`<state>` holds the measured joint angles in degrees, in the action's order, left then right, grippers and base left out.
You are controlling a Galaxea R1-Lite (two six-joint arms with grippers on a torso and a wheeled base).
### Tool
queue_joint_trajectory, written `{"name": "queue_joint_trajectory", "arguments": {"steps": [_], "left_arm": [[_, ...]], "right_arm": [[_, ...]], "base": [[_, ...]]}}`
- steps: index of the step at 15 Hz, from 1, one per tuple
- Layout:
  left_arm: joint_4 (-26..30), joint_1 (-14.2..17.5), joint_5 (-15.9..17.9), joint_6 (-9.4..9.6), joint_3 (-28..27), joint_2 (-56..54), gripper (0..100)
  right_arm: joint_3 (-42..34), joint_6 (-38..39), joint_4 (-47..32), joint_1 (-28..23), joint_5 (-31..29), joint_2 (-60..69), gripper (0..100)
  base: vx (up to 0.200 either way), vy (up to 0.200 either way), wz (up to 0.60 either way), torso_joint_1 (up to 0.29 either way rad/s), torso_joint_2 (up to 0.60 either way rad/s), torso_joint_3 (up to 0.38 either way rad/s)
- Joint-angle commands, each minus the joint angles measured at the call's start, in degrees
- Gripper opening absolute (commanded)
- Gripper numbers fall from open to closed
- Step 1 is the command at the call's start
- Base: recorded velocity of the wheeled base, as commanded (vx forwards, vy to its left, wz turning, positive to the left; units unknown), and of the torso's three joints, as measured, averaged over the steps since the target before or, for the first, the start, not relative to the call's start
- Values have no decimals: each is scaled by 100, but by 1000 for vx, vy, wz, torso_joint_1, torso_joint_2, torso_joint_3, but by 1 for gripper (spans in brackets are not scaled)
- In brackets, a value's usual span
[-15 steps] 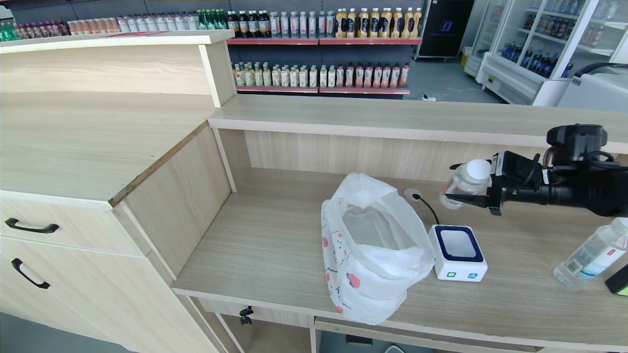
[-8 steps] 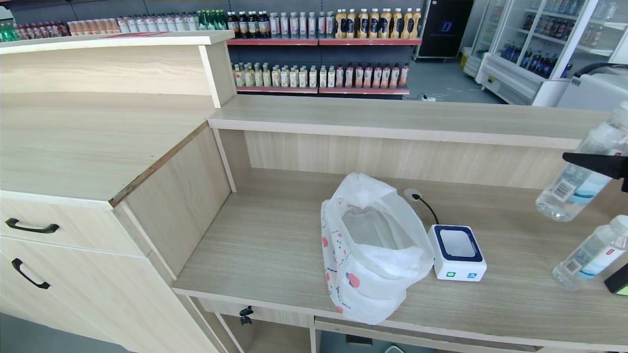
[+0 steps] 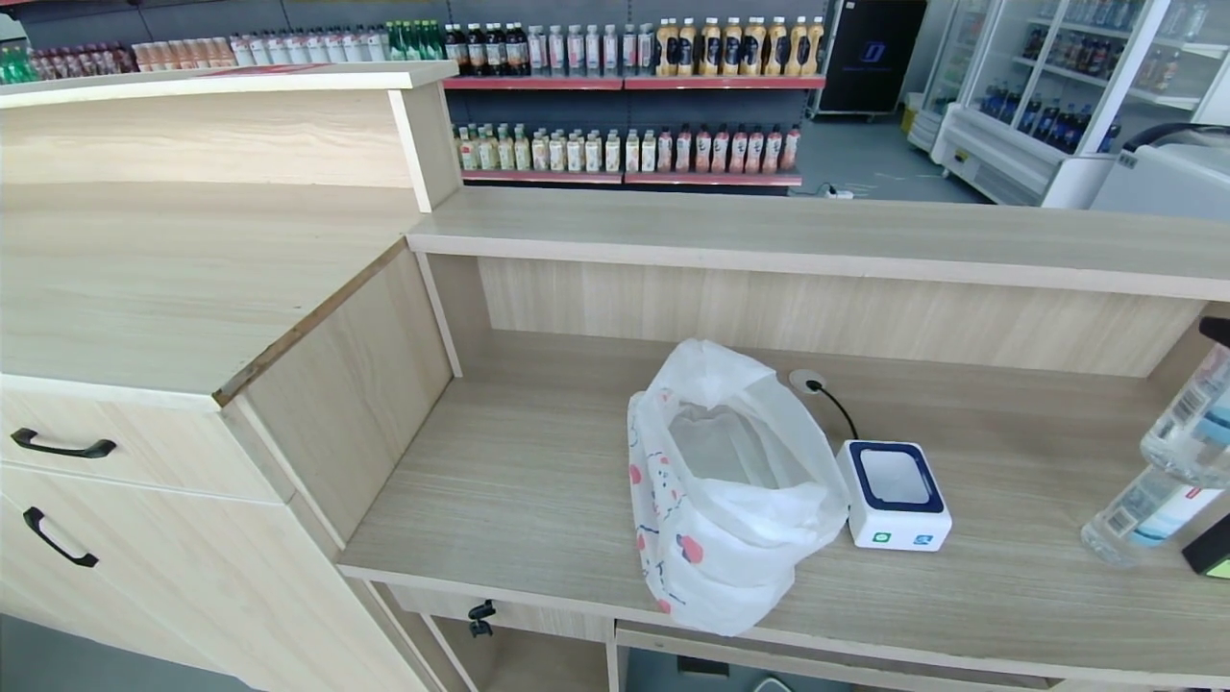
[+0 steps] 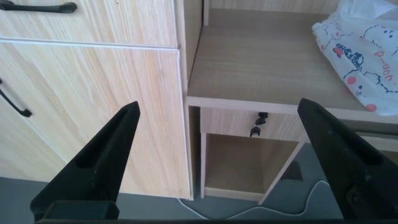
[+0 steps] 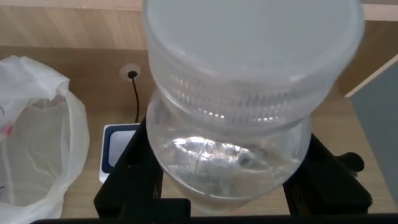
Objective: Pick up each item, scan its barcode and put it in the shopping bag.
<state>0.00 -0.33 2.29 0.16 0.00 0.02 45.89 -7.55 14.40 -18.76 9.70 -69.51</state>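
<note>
My right gripper (image 5: 227, 186) is shut on a clear water bottle (image 5: 249, 74) with a white cap. In the head view that bottle (image 3: 1194, 418) hangs tilted at the far right edge, over the counter, with one black fingertip (image 3: 1217, 332) above it. A second clear bottle (image 3: 1142, 509) stands on the counter just below it. The white shopping bag (image 3: 730, 500) stands open mid-counter, and the white barcode scanner (image 3: 894, 495) sits right beside it. My left gripper (image 4: 217, 162) is open and holds nothing, low in front of the cabinet left of the counter, with the bag (image 4: 360, 50) off to its side.
A dark object with a green edge (image 3: 1213, 553) lies at the counter's right front. The scanner's black cable (image 3: 838, 404) runs to a hole in the counter. A raised wooden ledge (image 3: 769, 240) backs the counter. Drawers with black handles (image 3: 58, 447) are on the left.
My right gripper carried the bottle from above the scanner rightward to the view's edge, and higher. The arm has left the head view. Bag, scanner and standing bottle stayed put.
</note>
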Motion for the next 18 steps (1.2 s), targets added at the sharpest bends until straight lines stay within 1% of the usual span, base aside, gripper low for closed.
{"name": "queue_joint_trajectory", "arguments": {"steps": [1, 3, 4, 5, 7, 8, 9, 11, 13, 14, 15, 17, 18], "left_arm": [[0, -2, -1, 2, 0, 6, 100], [0, -2, -1, 2, 0, 6, 100], [0, -2, -1, 2, 0, 6, 100], [0, -2, -1, 2, 0, 6, 100], [0, -2, -1, 2, 0, 6, 100], [0, -2, -1, 2, 0, 6, 100], [0, -2, -1, 2, 0, 6, 100], [0, -2, -1, 2, 0, 6, 100], [0, -2, -1, 2, 0, 6, 100], [0, -2, -1, 2, 0, 6, 100], [0, -2, -1, 2, 0, 6, 100], [0, -2, -1, 2, 0, 6, 100], [0, -2, -1, 2, 0, 6, 100]], "right_arm": [[-132, -1, 204, 549, -311, 78, 0], [-185, 8, 485, 944, -320, -19, 0], [-299, 8, 793, 1147, -329, -142, 0], [-379, 8, 1197, 1287, -382, -379, 0], [-370, 25, 2093, 1779, -777, -1038, 0], [-379, 43, 2410, 1902, -777, -1311, 0], [-370, 43, 2647, 1911, -777, -1662, 0], [-352, 87, 3298, 2052, -768, -2207, 0], [-326, 254, 3746, 2140, -751, -2603, 0], [-343, 271, 4018, 2175, -548, -2901, 0], [-335, 271, 4089, 2175, -443, -2981, 0], [-326, 271, 4387, 2175, 155, -3297, 0], [-317, 271, 4449, 2175, 339, -3376, 0]], "base": [[0, 0, 0, 0, 0, 0], [0, 0, 0, 0, 0, 0], [0, 0, 600, 7, 12, -2], [0, 0, 600, -51, 85, 76], [0, 0, 600, -141, 378, 244], [0, 0, 600, -168, 505, 310], [0, 0, 600, -183, 544, 330], [0, 0, 0, -100, 269, 163], [0, 0, 0, -22, 81, 49], [0, 0, 0, 0, 0, 0], [0, 0, 0, 0, 0, 0], [0, 0, 0, 0, 0, 0], [0, 0, 0, 0, 0, 0]]}}
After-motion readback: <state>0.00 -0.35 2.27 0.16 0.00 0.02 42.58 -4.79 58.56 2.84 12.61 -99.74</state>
